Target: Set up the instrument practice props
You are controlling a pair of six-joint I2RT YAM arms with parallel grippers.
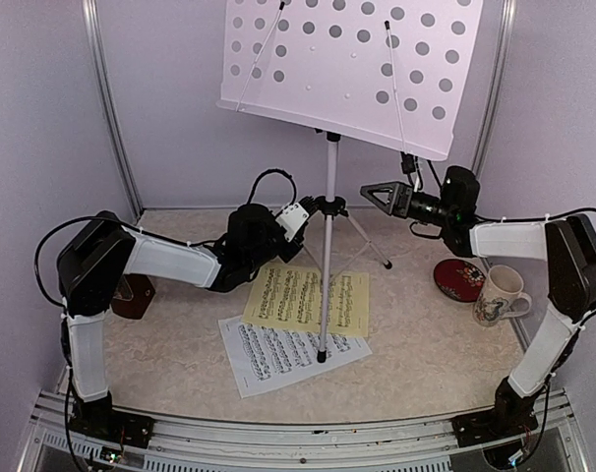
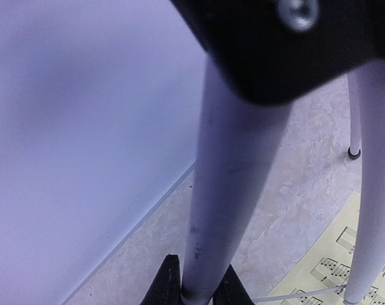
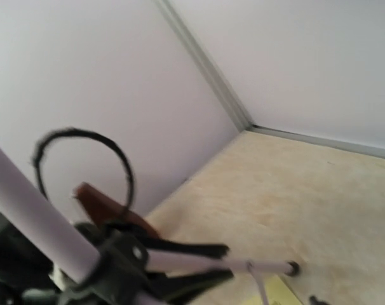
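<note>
Stand phase, judged under way. The white perforated-desk music stand [image 1: 349, 59] is upright at centre frame of the top view, with its desk filling the upper centre. Your left gripper [image 2: 200, 289] is nearly shut on one of the stand's white tubes just beside the black hub [image 1: 327, 206], a finger against each side. Whether that tube is a leg or the centre pole cannot be told. Your right gripper [image 1: 377, 197] hangs just right of the hub, jaws spread wide, holding nothing. The yellow sheet [image 1: 298, 295] lies flat at lower centre, overlapping the white sheet [image 1: 278, 359], and one stand foot appears to rest on the white one. The brown metronome [image 1: 136, 295] sits at left, half hidden behind your left arm. The floral mug [image 1: 500, 293] and red dish [image 1: 457, 280] at right are not part of the job. Handling, estimated: the stand is light but top-heavy, and its painted tube is smooth, so hold low near the hub and expect it to twist in the pinch. The sheets are limp and thin; take them by a free corner once the foot is off. The metronome is rigid with tapered sides, so grip low across the base.
</note>
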